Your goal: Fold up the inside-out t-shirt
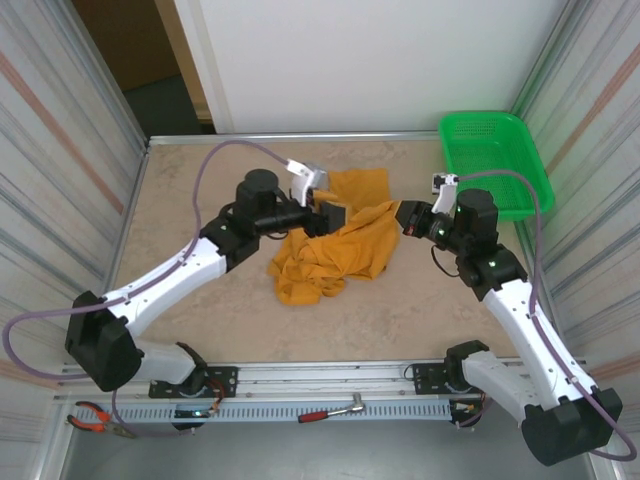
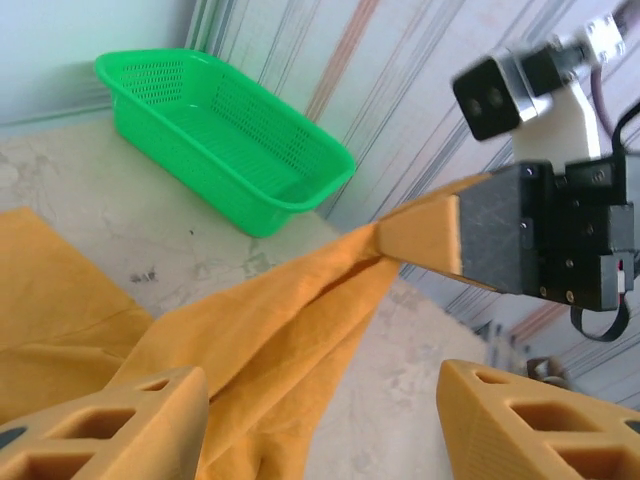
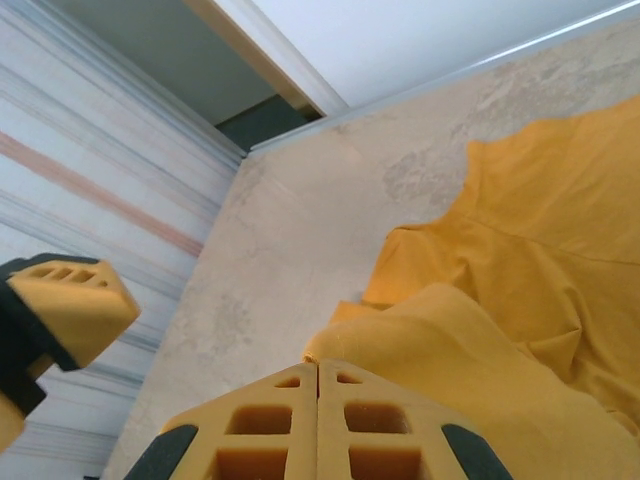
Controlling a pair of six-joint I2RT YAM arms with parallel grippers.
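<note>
Left wrist view: you see the left gripper (image 2: 322, 390) with its jaws standing apart and cloth draped against one of them. The right gripper (image 2: 420, 232) has its jaws closed on a lifted edge of the inside-out t-shirt (image 1: 335, 255). The rest of the shirt lies crumpled mid-surface (image 1: 200, 180), plain orange showing. A green basket (image 1: 492, 160) sits at the far right corner.

The t-shirt (image 1: 335, 250) is plain mustard orange all over. The basket (image 1: 495, 160) is bright green, patterned with a fine grid of holes. The table (image 1: 200, 190) is beige with faint marbled mottling. The left arm (image 1: 170, 275) and right arm (image 1: 520, 310) are white with black joints, and their fingers (image 2: 110, 420) are yellow-orange. The cable (image 1: 245, 143) is purple. The side wall (image 1: 60, 130) has grey-and-white stripes with thin reddish lines.
</note>
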